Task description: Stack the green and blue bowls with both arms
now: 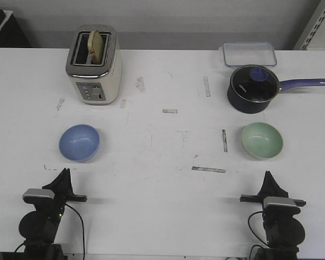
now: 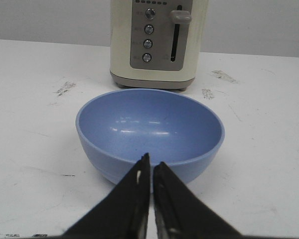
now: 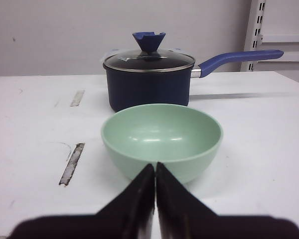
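Note:
The blue bowl [image 1: 79, 142] sits upright on the white table at the left; it fills the left wrist view [image 2: 149, 134]. The pale green bowl [image 1: 262, 140] sits upright at the right and shows in the right wrist view [image 3: 162, 139]. My left gripper [image 1: 65, 172] is near the front edge, short of the blue bowl, its jaws shut and empty [image 2: 151, 162]. My right gripper [image 1: 268, 175] is near the front edge, short of the green bowl, its jaws shut and empty [image 3: 155, 167]. Neither gripper touches a bowl.
A cream toaster [image 1: 93, 64] with a slice of bread stands behind the blue bowl. A dark navy saucepan [image 1: 253, 88] with glass lid and long handle stands behind the green bowl. A clear plastic container [image 1: 249, 53] lies at the back right.

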